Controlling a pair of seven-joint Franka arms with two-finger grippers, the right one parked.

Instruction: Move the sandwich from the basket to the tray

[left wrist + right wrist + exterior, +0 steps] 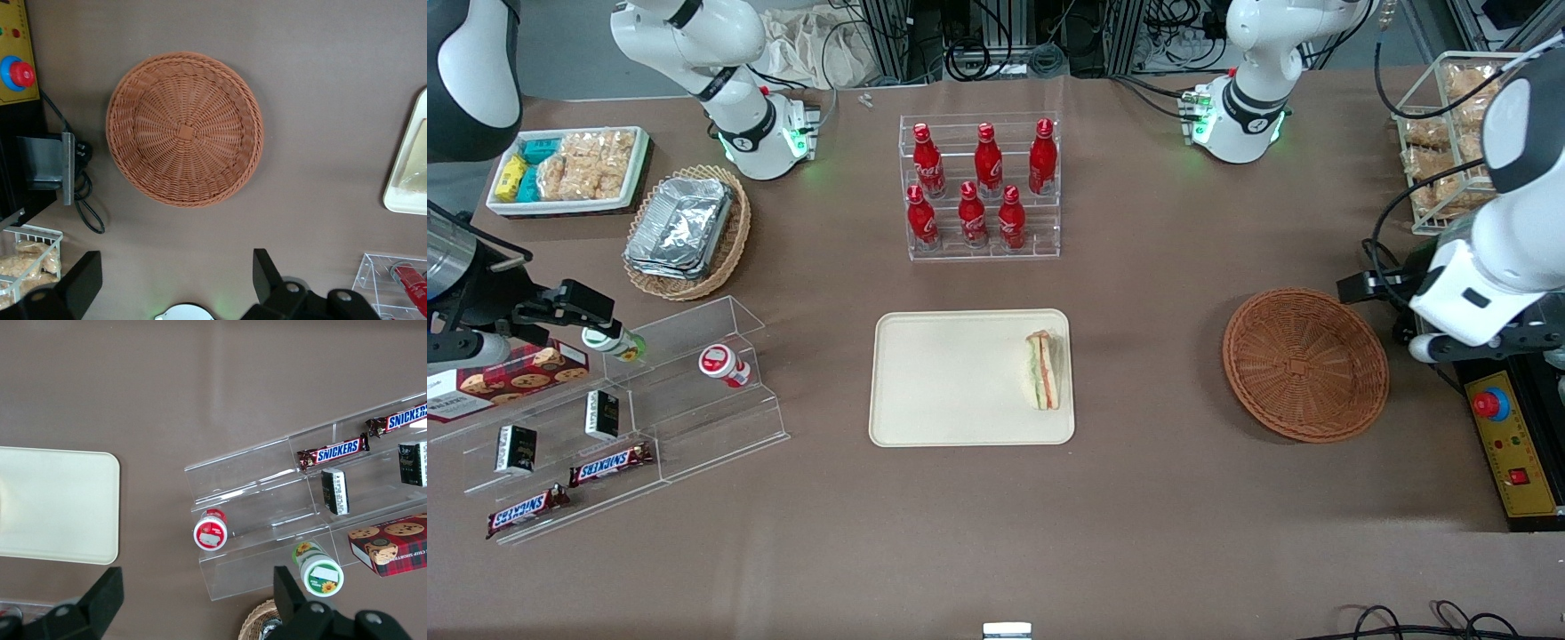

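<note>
Fingers (80, 283) of the left gripper (175, 283) stand wide apart and hold nothing, hanging high above the counter (1138, 498) with the basket (185, 129) spread below them. The sandwich (1043, 370) is no longer a matter for that basket: it lies on the tray (951, 391), close against the rim at the working arm's end, its long axis running from the farther edge of the tray toward the front camera, the orange-red and green layers showing along the side that faces the basket. It looks wholly inside the rim, so I judge the placing done and the coming move to be only a retreat. The basket (1305, 364) is empty, its square-woven centre bare, and sits well apart from the tray with open counter between them. From the fingers the sandwich lies off toward the parked arm's end, past that bare strip; the wrist view catches only a corner of the tray (410, 190). Room to lift away is generous overhead. What crowds the arm is at its own end: a control box with a red button (1491, 404) and a wire rack of bagged snacks (1440, 133) stand close to it. A clear stand of red bottles (980, 187) stands farther from the camera than the tray.
</note>
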